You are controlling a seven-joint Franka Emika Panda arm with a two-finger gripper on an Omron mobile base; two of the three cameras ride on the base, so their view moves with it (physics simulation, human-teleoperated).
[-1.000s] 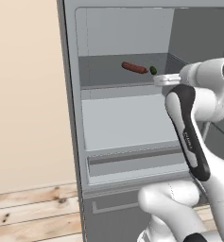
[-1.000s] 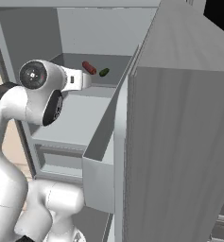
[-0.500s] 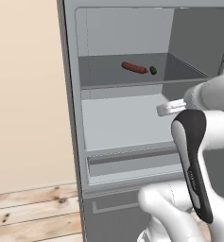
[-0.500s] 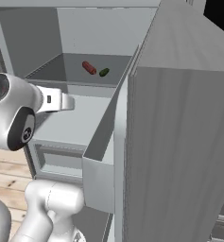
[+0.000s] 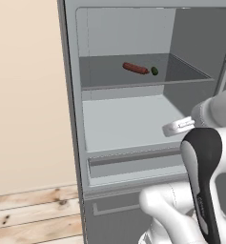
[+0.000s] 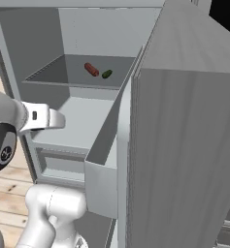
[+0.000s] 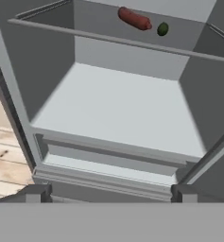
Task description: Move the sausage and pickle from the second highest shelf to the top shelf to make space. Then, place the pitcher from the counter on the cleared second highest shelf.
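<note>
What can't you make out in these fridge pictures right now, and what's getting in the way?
- Second highest shelf: in the right base view its right part is hidden behind the open fridge door.
- Whether the sausage and the pickle touch: too small to tell in the left base view.

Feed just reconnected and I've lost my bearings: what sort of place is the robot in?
Most likely a kitchen, facing an open fridge: grey shelves, with a sausage and pickle on the top shelf, the open door at right, wood floor below.
</note>
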